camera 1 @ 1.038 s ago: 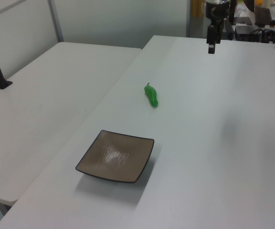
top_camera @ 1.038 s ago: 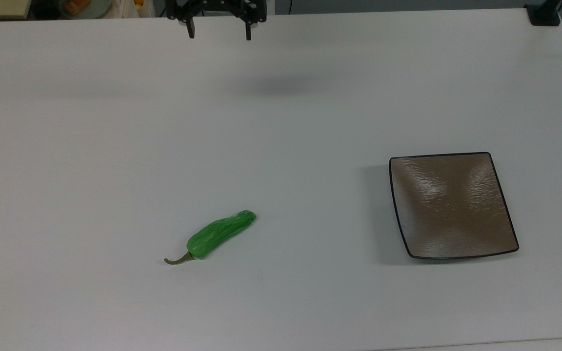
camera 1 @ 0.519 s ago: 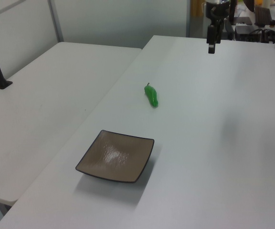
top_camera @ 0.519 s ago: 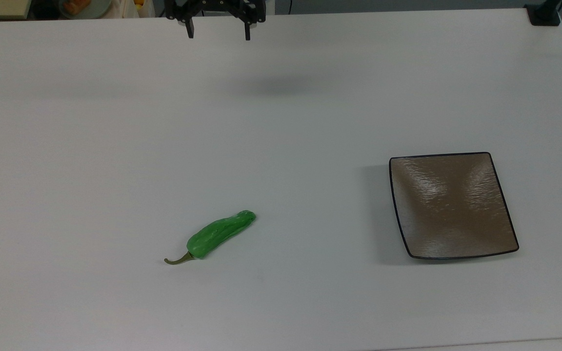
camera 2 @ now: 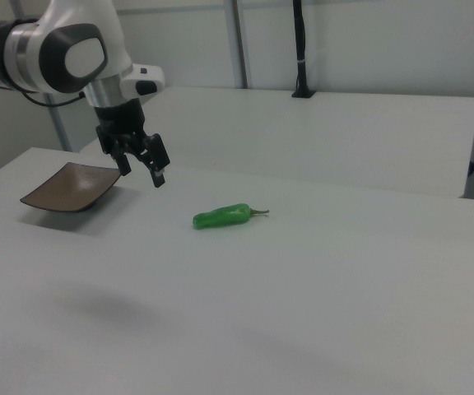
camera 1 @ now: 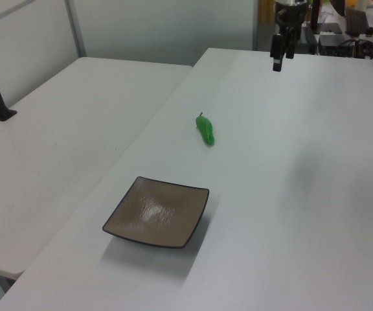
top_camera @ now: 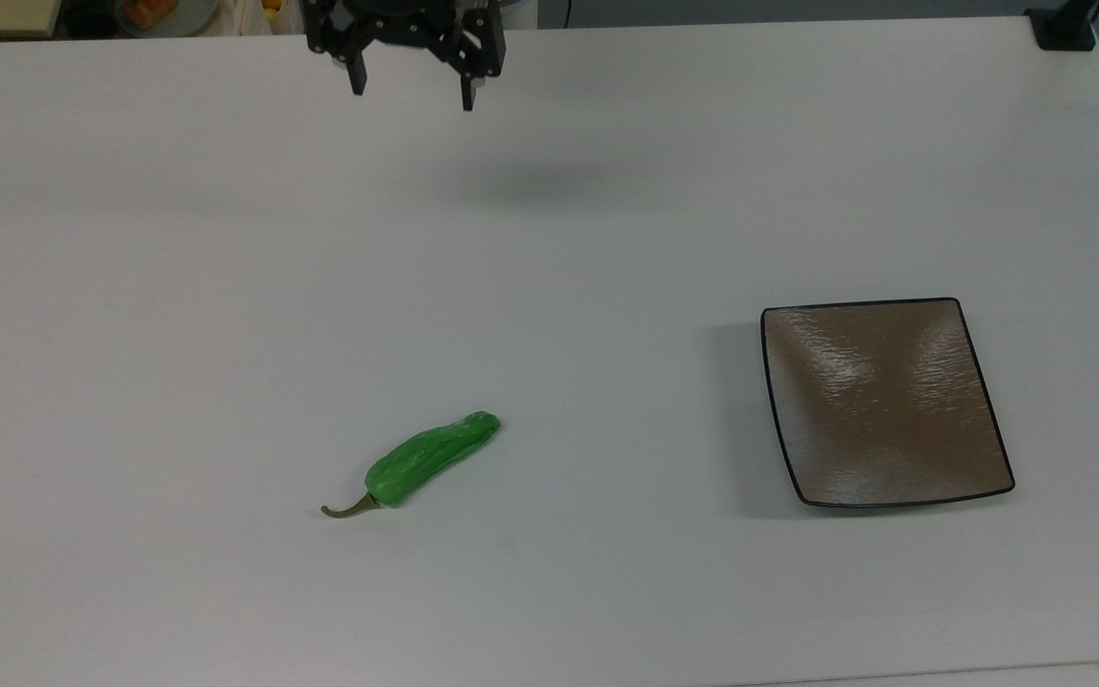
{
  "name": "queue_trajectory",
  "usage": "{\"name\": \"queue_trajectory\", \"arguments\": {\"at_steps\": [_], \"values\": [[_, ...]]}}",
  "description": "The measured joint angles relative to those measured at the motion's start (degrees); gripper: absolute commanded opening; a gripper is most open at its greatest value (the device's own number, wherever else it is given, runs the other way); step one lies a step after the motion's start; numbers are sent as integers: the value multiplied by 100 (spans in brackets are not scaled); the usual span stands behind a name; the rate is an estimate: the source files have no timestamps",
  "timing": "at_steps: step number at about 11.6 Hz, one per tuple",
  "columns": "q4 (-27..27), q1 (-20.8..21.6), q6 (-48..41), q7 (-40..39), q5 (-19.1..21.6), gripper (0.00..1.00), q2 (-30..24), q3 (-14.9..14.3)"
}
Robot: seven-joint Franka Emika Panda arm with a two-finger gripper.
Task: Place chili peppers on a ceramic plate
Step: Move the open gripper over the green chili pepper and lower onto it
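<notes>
The green chili pepper (top_camera: 431,456) lies on the white table (top_camera: 549,210), its stem pointing to the top view's lower left. It also shows as the chili pepper (camera 1: 206,130) in the left view and the chili pepper (camera 2: 221,216) in the right view. The square brown ceramic plate (top_camera: 883,405) sits bare at the top view's right; the plate (camera 1: 157,212) is near the left view's front and the plate (camera 2: 71,187) at the right view's left. My gripper (top_camera: 411,91) hangs open high above the table's far edge, far from the pepper, holding nothing; the gripper (camera 1: 276,63) and gripper (camera 2: 142,173) show likewise.
A second white table (camera 1: 63,142) stands alongside. A black post base (top_camera: 1065,29) sits at the table's far right corner in the top view. Cluttered equipment (camera 1: 342,35) stands beyond the far edge in the left view.
My gripper has come only slightly forward, still above the table's far edge, drifting slightly to the top view's left. The pepper and plate have not moved.
</notes>
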Motion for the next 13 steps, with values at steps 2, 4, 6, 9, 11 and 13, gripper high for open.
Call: {"name": "queue_trajectory", "arguments": {"at_steps": [2, 4, 6, 9, 11, 13], "values": [[-4, -127, 481, 252, 0, 100, 147, -32], [-6, -208, 882, 431, 0, 100, 312, -68], [-12, -231, 1484, 759, 0, 100, 580, -181], [-8, -225, 2437, 1531, 0, 100, 1042, -199], [89, -219, 2813, 2078, 4, 100, 1417, -198], [421, -157, 2924, 2655, 4, 100, 1861, -193]]}}
